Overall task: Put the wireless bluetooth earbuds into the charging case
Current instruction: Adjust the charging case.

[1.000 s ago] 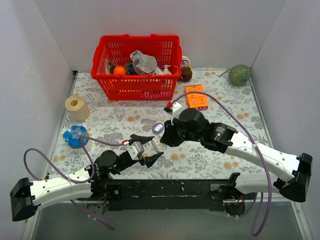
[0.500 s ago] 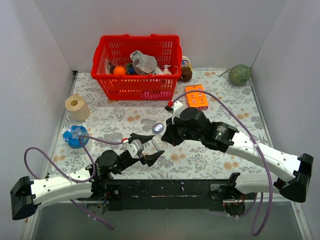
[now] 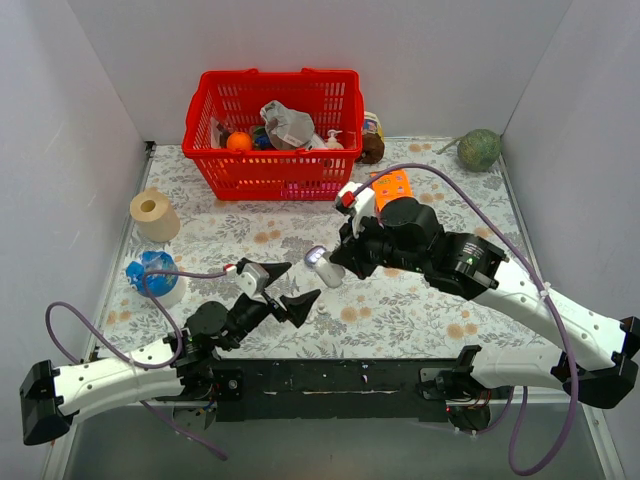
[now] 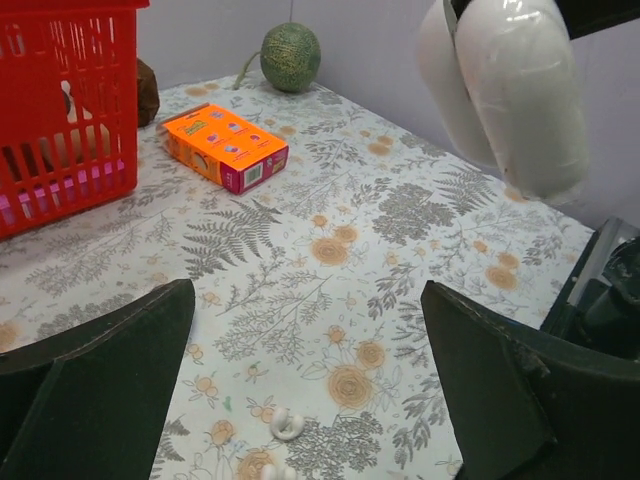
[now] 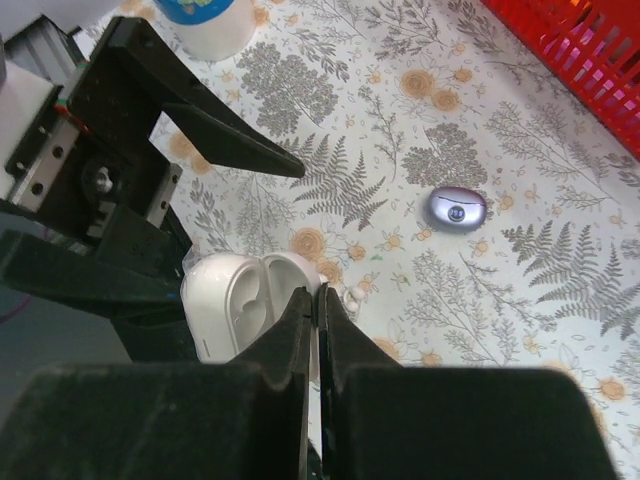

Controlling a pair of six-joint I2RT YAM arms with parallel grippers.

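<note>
Top view, charging case (image 3: 316,256): a lavender pebble lying closed on the desk (image 3: 400,315), just beside the right claw (image 3: 334,264). It's too small here to call its long axis.
Top view, right claw: clenched on a white two-lobed piece (image 3: 328,273), which sits on the near side of the case.
Top view, left claw (image 3: 289,283): released, jaws spread wide, nothing between them. It's near the white piece but not touching it.
Left wrist view, earbuds (image 4: 285,425): here they are, two tiny pale buds on the desk between the spread fingers, low in the picture. The top view doesn't show them.
Left wrist view, white piece: up at the top right, well clear of the desk. The case is mostly hidden behind the left finger.
Right wrist view, case: long axis running left to right across the picture. It lies flat with a dark spot on its upper face.
Right wrist view, white piece: two hollows side by side, with the claw's tips pinched together over its rim.
</note>
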